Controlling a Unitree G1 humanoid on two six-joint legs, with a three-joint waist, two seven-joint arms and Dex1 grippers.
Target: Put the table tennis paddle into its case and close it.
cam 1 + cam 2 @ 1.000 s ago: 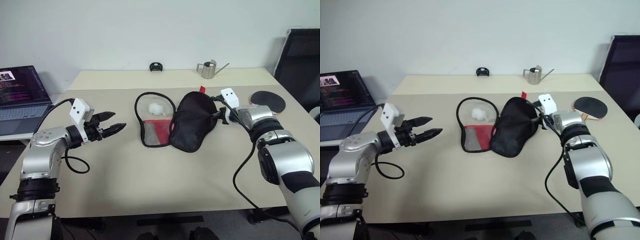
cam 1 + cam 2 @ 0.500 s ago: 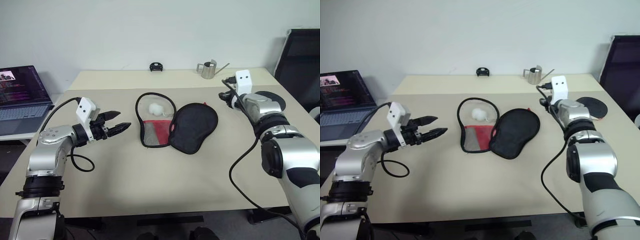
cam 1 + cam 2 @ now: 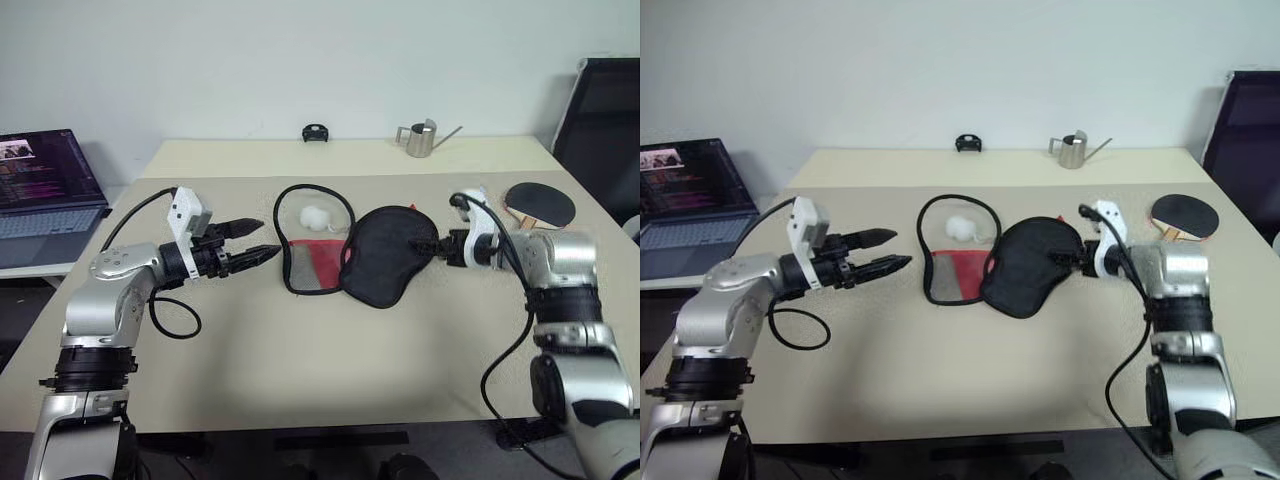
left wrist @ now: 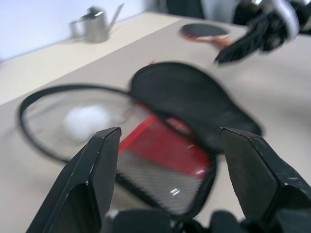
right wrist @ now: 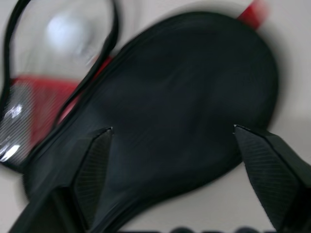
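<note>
Its case (image 3: 385, 255) lies open at the middle of the table, the black flap spread flat to the right. The left half (image 3: 310, 268) shows a red panel and mesh, with a small white ball (image 3: 318, 215) inside the zip loop. The table tennis paddle (image 3: 538, 203) rests black face up at the far right of the table. My right gripper (image 3: 428, 245) hovers open at the flap's right edge; the right wrist view has the black flap (image 5: 184, 97) between its spread fingers. Left of the case, my left gripper (image 3: 258, 240) is open and holds nothing.
A laptop (image 3: 45, 185) sits on a side desk at the left. A small metal watering can (image 3: 420, 138) and a small black object (image 3: 314, 132) stand at the table's far edge. A black chair (image 3: 605, 110) is behind the right corner.
My right gripper let go of the case's flap, which dropped flat. The hand swung up toward the paddle, then came back low to the flap's edge, jaws open. My left gripper moved right toward the case.
</note>
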